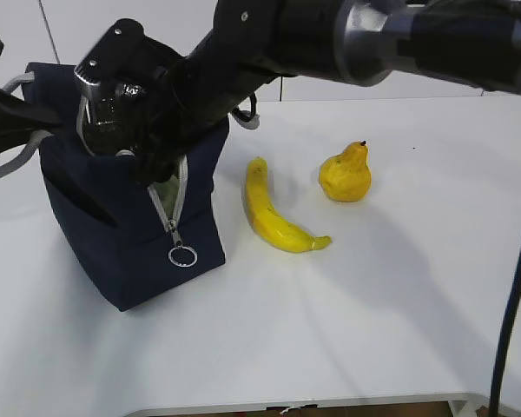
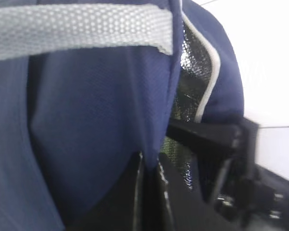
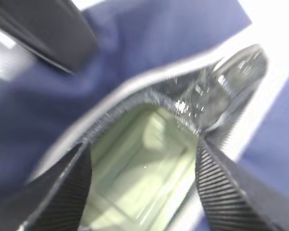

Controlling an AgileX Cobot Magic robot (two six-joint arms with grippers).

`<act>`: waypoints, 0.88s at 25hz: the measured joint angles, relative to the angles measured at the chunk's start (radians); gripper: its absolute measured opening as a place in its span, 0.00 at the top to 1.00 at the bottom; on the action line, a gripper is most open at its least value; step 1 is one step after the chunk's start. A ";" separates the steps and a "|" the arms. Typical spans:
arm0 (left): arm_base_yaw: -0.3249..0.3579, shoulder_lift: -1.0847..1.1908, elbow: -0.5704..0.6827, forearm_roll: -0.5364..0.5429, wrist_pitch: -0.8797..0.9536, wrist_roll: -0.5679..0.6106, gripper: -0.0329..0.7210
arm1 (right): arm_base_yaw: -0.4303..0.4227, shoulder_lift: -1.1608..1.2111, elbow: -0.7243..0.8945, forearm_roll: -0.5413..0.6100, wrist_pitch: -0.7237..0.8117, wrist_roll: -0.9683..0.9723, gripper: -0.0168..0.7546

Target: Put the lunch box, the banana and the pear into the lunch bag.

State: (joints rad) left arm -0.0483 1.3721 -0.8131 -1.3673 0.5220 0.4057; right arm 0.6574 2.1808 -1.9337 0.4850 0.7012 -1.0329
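I spread the right gripper (image 3: 142,192) wide over the lunch box (image 3: 139,168) inside the lunch bag (image 1: 113,226); I'd lift straight up, clear of the zipper; the left gripper (image 2: 149,192) pinches the bag's rim.

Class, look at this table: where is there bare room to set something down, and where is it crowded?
Free: the wide white table in front of and right of the banana and pear, and the strip before the lunch bag. A narrow gap separates bag and banana. Crowded: the bag's mouth, where the right gripper stands over the lunch box and the left gripper pinches the wall.
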 joint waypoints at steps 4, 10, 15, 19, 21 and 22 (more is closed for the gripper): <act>0.000 0.000 0.000 0.004 0.000 0.034 0.97 | 0.000 -0.046 0.000 -0.002 0.002 0.000 0.27; 0.000 0.002 0.000 0.009 -0.004 0.050 0.97 | 0.000 -0.130 -0.002 -0.002 0.058 0.000 0.27; 0.000 0.002 0.000 0.009 -0.004 0.056 0.97 | 0.000 -0.203 -0.002 -0.032 0.088 0.066 0.27; 0.000 0.002 0.000 0.009 -0.004 0.058 0.97 | 0.000 -0.256 -0.002 -0.175 0.148 0.244 0.27; 0.000 0.002 0.000 0.009 -0.004 0.059 0.97 | 0.000 -0.275 -0.002 -0.263 0.183 0.353 0.27; 0.000 0.002 0.000 0.009 -0.004 0.059 0.97 | 0.000 -0.285 -0.002 -0.320 0.214 0.412 0.27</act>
State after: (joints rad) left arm -0.0483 1.3742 -0.8131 -1.3578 0.5182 0.4646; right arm 0.6574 1.8955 -1.9359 0.1646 0.9148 -0.6207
